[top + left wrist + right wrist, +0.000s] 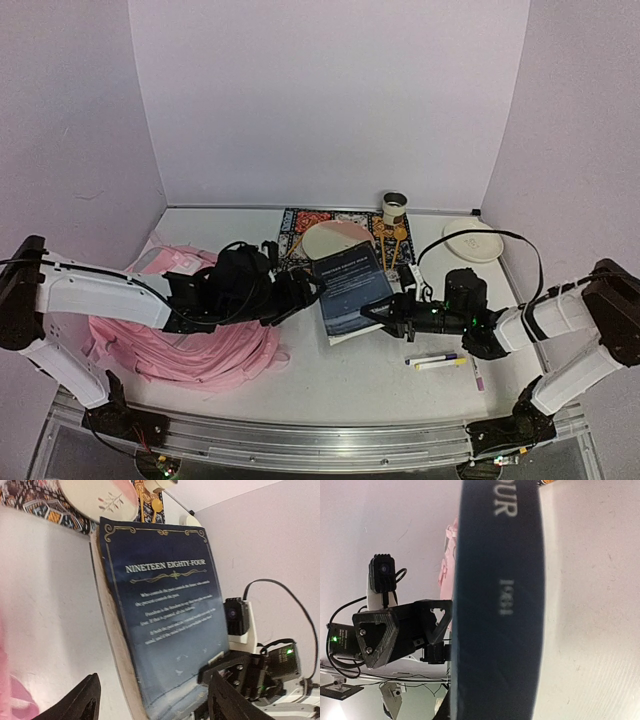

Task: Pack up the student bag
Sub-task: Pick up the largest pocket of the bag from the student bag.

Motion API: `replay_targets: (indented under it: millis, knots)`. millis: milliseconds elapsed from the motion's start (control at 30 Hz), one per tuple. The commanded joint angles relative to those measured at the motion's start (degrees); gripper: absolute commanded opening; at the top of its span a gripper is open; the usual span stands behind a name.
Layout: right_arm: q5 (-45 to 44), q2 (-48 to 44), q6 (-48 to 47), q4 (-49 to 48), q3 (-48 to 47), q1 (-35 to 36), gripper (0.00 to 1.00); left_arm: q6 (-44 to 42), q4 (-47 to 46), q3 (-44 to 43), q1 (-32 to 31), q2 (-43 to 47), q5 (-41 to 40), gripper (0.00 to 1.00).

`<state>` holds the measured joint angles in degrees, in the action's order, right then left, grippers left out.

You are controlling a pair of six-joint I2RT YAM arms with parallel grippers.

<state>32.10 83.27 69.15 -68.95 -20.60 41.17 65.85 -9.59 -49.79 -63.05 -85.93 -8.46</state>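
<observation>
White counter (pixel 360 385) stretches from a metal rail at the near edge to lilac walls on three sides. Nearest on the left lies the student bag (pixel 150 345), a soft pink heap slumped flat on the counter with its straps trailing toward the rail. The left arm reaches across it. On the near right, two markers (pixel 436 360) lie side by side on bare counter, and a thin pen (pixel 478 376) lies just beyond them toward the right arm.

Mid-counter lies a dark blue book (pixel 348 285), cover up, gold lettering reading NINETEEN EIGHTY-FOUR. It is just right of the bag and not in it. The left pincer (pixel 305 290) sits at the book's left edge with its jaws spread wide. In the left wrist view its black fingers (pixel 85 702) stand either side of the book's near end, the left one clear of the page edge, gripping nothing. The right pincer (pixel 385 310) is at the book's near right corner, closed down on it. The left wrist view shows a black finger lapping over the cover there. The right wrist view is filled with the blurred spine. Whether the book is off the counter I cannot tell.

Farther back, a patterned mat (pixel 300 222) carries a pale plate (pixel 335 240) that the book's far end meets. Two yellowish spoon-shaped pieces (pixel 390 240) and a small cup (pixel 395 208) sit on the mat's right side. A white round dish (pixel 470 240) sits apart on the far right.
</observation>
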Motion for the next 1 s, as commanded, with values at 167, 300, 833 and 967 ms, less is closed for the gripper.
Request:
replay_targets:
  millis: [167,300,833,967]
  knots:
    - [0.13,-9.42,-7.27,-3.66,-3.71,-1.12,0.0,-13.67,33.14,-7.53,0.01,7.27,-14.44,0.79]
    - [-0.09,-10.85,-8.44,-0.88,-4.26,-1.28,0.0,-15.2,43.23,-9.96,-0.87,7.32,-16.56,0.8]
    - [-0.01,-11.73,-10.7,4.37,-5.66,-1.35,0.0,-17.38,66.35,-20.27,-8.23,-4.68,-26.51,0.83]
    - [0.12,-11.62,-10.87,4.83,-5.8,-1.43,0.0,-18.65,65.97,-21.75,-8.28,-7.25,-26.7,0.83]
